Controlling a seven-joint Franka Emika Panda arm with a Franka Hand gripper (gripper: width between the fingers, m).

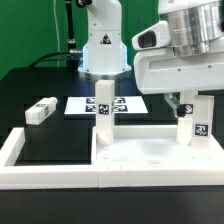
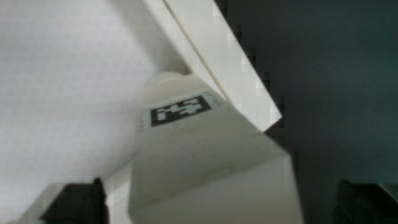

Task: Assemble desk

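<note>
The desk's white tabletop (image 1: 150, 152) lies flat at the front, raised edges up. Three white block legs stand upright on it: one at the back left corner (image 1: 103, 106), one at the back right corner (image 1: 196, 124), one at the front right corner. My gripper (image 1: 189, 106) hangs over a right leg. In the wrist view that tagged leg (image 2: 187, 150) stands between my fingers on the tabletop (image 2: 71, 80). My gripper (image 2: 217, 206) is open, with a gap showing on each side of the leg. A fourth leg (image 1: 40, 110) lies loose on the black table at the exterior view's left.
The marker board (image 1: 82, 104) lies behind the tabletop, in front of the arm's base (image 1: 103, 55). Low white bars (image 1: 22, 152) fence the workspace at the front and the exterior view's left.
</note>
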